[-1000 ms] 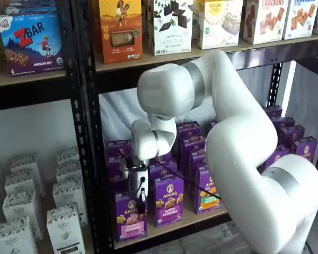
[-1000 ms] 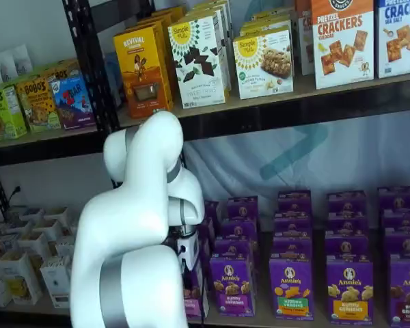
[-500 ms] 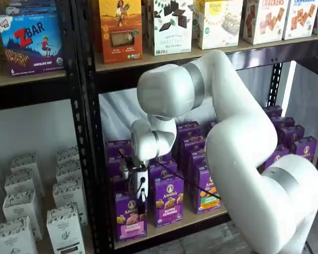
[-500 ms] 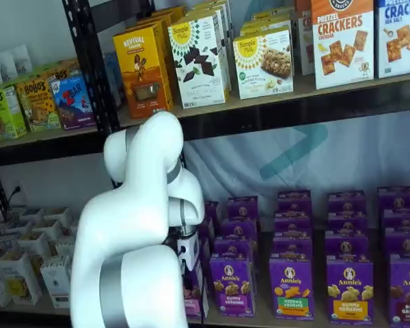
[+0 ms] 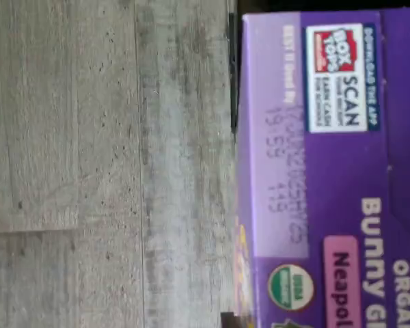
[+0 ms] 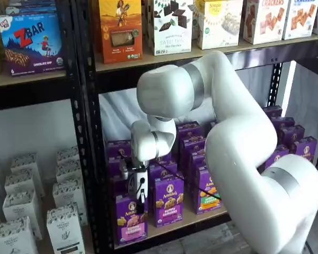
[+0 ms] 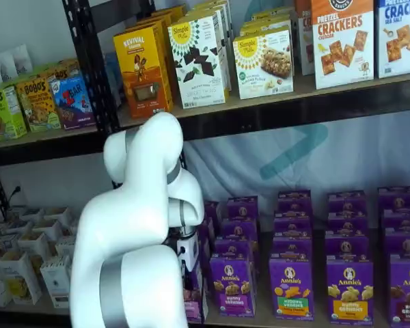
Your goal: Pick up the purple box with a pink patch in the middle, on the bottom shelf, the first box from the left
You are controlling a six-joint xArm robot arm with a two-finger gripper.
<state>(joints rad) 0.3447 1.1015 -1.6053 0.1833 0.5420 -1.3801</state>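
Filling much of the wrist view, the purple box (image 5: 328, 171) shows its top flap and pink patch, with grey floorboards (image 5: 89, 164) beyond its edge. In a shelf view the tool (image 6: 140, 203) sits at the top of that box, which stands at the front of the bottom shelf (image 6: 175, 226), beside the black upright (image 6: 90, 159); whether its fingers pinch the box or stand narrow above it, I cannot tell. In a shelf view the white arm (image 7: 133, 239) hides most of the box (image 7: 193, 304). A shallow pinch on the flap could slip as the box lifts, or the lift could knock the neighbouring purple box (image 6: 168, 203).
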